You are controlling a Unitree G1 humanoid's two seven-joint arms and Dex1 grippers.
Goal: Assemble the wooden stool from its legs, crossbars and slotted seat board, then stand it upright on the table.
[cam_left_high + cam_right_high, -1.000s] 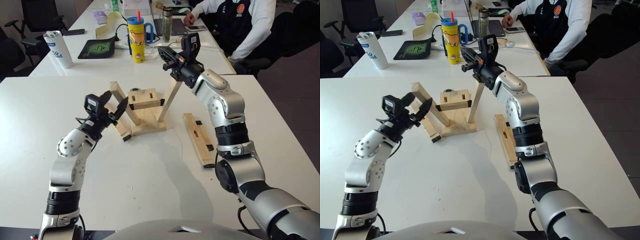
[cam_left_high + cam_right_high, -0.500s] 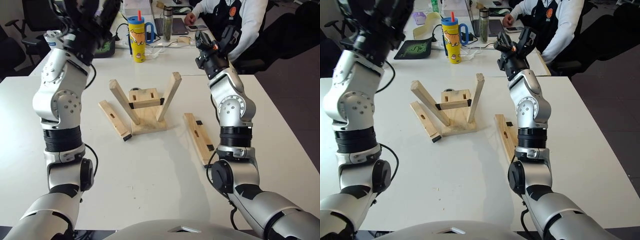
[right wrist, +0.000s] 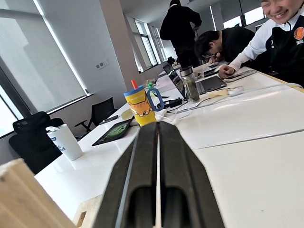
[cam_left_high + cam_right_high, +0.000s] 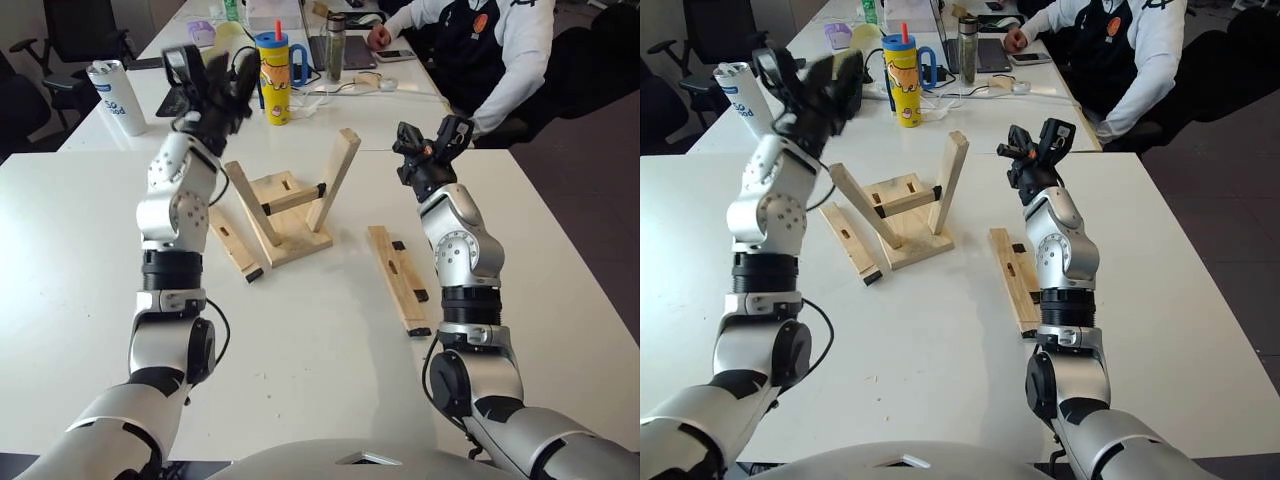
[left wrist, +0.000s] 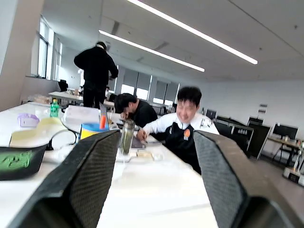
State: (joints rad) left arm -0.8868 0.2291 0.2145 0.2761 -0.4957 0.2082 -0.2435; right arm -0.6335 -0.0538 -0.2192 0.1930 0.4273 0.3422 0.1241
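Our left jaws stand released, the two fingers (image 5: 95,180) wide apart with nothing between them, high over the far left part of the table (image 4: 320,380). Our right jaws are clenched on nothing, pads pressed together, over the far edge towards the right. Between the two arms, near the far edge, the seat board (image 4: 300,242) lies flat. Two legs rise from it, splayed outward: a left leg (image 4: 250,205) and a right leg (image 4: 336,180), tied by a crossbar (image 4: 292,198). The right jaws sit just beside the top of the right leg, apart from it, so we judge the right arm the nearer to the standing part. Two loose slotted pieces lie flat. One (image 4: 398,278) is on the right, its long axis running from far edge to near edge, below and nearer than the right jaws. The other (image 4: 228,238) runs slantwise at the board's left side, partly covered by our left arm. We cannot tell whether it touches the board, nor whether the standing legs are fully seated in their slots.
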